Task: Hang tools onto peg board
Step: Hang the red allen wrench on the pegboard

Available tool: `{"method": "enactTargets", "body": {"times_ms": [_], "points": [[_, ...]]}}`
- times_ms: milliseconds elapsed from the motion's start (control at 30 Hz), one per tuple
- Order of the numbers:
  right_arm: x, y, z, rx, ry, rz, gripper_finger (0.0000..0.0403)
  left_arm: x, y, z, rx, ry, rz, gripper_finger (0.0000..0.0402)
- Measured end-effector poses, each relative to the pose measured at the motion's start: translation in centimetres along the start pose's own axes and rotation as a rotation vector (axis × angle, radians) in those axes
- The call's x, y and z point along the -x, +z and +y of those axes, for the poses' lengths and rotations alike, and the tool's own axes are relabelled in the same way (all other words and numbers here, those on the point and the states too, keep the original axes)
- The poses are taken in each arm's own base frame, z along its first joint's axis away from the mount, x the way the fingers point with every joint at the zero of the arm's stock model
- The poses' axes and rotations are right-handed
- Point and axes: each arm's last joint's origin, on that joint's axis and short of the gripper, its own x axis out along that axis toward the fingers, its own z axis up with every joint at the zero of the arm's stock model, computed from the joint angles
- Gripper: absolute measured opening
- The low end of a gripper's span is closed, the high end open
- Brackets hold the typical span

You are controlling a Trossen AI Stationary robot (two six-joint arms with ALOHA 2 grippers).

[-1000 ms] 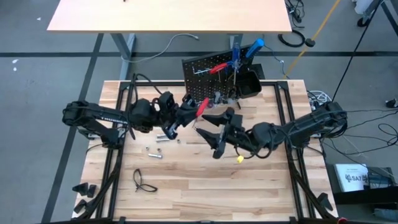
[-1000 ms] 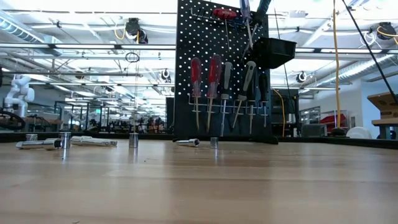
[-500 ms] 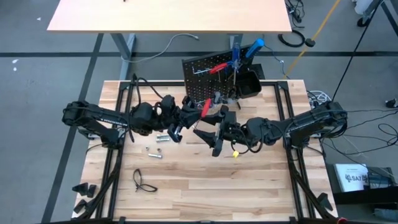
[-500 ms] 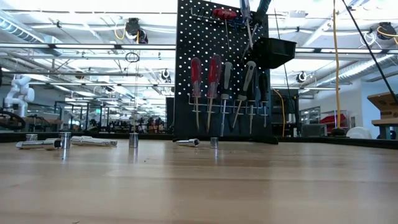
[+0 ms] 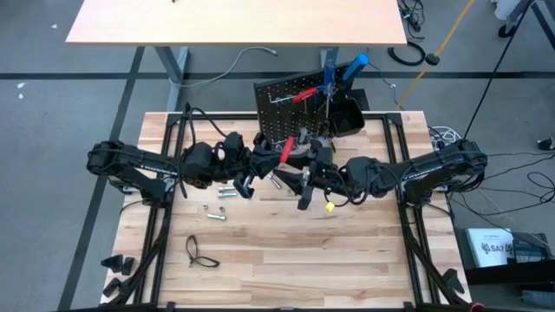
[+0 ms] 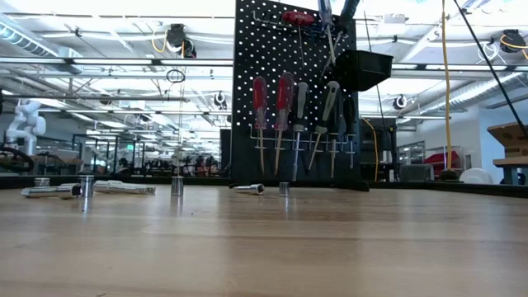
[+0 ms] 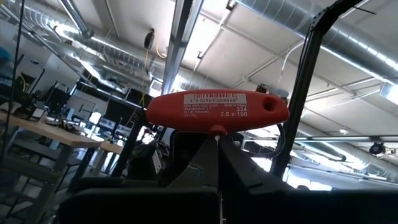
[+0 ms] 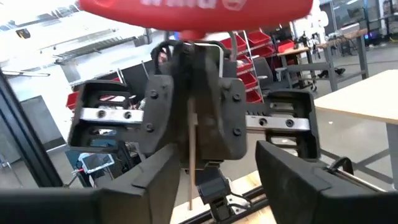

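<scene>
My left gripper (image 5: 267, 161) is shut on a red T-handle key (image 5: 286, 149), held above the table just in front of the black peg board (image 5: 299, 102). The key shows in the left wrist view (image 7: 217, 109) and the right wrist view (image 8: 193, 9). My right gripper (image 5: 301, 176) is open, right next to the left gripper, facing it; its fingers (image 8: 155, 180) stand apart on either side and touch nothing. Red, grey and dark screwdrivers (image 6: 285, 103) hang by their handles from the board's silver rail (image 6: 297, 142). Blue and red tools (image 5: 334, 76) hang at the board's top. My left gripper pinches the key's thin metal shaft (image 7: 217, 152) between its two fingers, just under the red cross handle (image 7: 217, 109). The handle sits past the fingertips. The fingers come from the table's left. The key is lifted clear of the table.
Silver bits (image 5: 227, 191) and another (image 5: 214, 214) lie on the wood to the left of centre, also in the low view (image 6: 176, 186). A black looped cord (image 5: 198, 251) lies near the front left. A small yellow piece (image 5: 329, 208) hangs from the right arm's cable. A black bin (image 5: 349, 117) hangs on the board's right.
My right gripper has moved toward the far edge and up to my left gripper, closing the distance to the red key. My left gripper has stayed almost in place with the key, which stays clear of the table.
</scene>
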Motion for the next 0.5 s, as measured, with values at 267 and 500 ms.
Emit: {"method": "enactTargets", "body": {"times_ms": [267,500], "points": [[-0.26,0.03,-0.52,-0.006,-0.014,0.005,0.0147,0.00,-0.21,0.10,-0.003,0.010,0.022,0.0000],[-0.34,0.07,-0.63,-0.007,0.000,0.008,0.0086,-0.01,-0.24,0.15,-0.004,0.017,0.026,0.0000]]}}
